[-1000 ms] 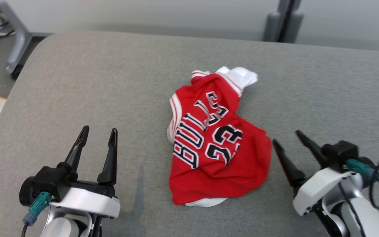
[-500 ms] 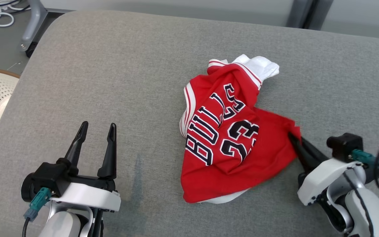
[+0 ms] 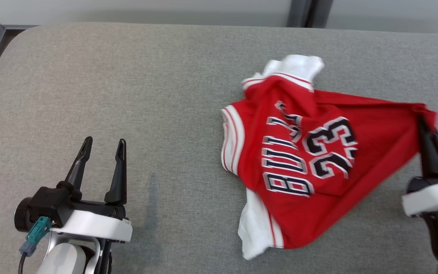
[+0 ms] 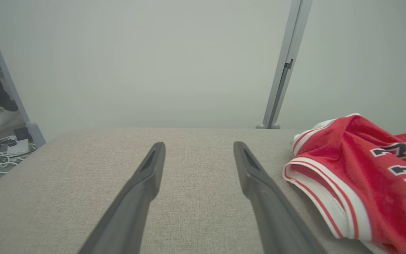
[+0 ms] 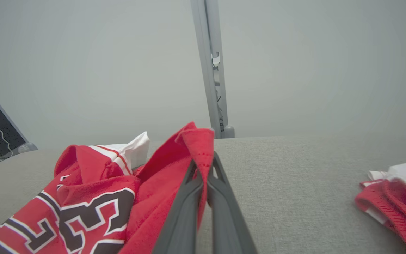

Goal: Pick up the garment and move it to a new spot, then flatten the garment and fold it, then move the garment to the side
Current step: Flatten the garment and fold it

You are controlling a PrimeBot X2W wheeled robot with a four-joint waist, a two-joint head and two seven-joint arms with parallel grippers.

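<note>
Grey padded table (image 3: pixel 127 76), red jersey (image 3: pixel 310 152) corner tight in right gripper (image 3: pixel 422 121) (left gripper (image 3: pixel 105 140) wide, empty).

Right gripper (image 5: pixel 204 165) pinched tight on red fabric corner of garment (image 5: pixel 93 197); corner pokes up past fingertips. Rest of garment drapes left of fingers: black-white lettering, white trim bunched further out. Grey padded surface (image 5: pixel 294 183) under fingers. Grey post (image 5: pixel 211 70) straight ahead of fingertips. Red-and-white cloth heap (image 5: pixel 397 194) well right of fingers.
</note>
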